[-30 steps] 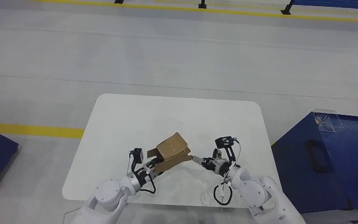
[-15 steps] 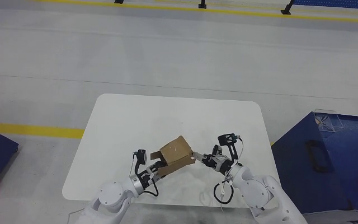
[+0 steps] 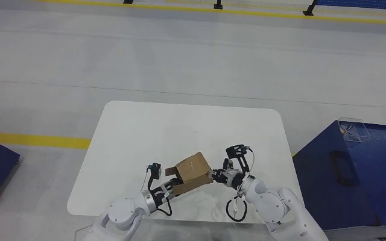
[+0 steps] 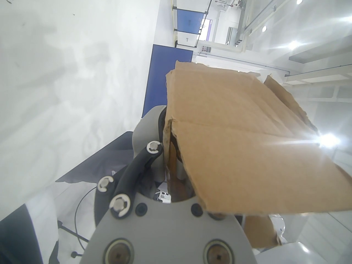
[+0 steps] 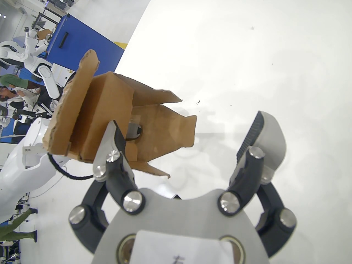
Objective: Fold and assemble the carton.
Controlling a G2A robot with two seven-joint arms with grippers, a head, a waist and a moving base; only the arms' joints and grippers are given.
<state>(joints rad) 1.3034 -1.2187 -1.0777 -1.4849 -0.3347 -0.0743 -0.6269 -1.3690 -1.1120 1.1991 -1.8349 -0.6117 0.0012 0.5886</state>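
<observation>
A: Left jaws?
B: Pinching an edge of the carton (image 4: 233, 127), as far as visible. One finger (image 4: 150, 152) against the cardboard edge; the other hidden under a broad flap.

A: Right jaws?
B: Spread wide. One finger (image 5: 117, 141) touching the carton (image 5: 110, 116) at its loose end flaps; the other (image 5: 261, 135) well apart, over the bare surface (image 5: 233, 42).

A: Position of the carton (image 3: 193, 170)?
B: Between the two pairs of jaws, tilted, over the near part of the white surface (image 3: 181, 126). Resting or raised: not clear. End flaps unfolded towards the right jaws. Interior mostly hidden.
</observation>
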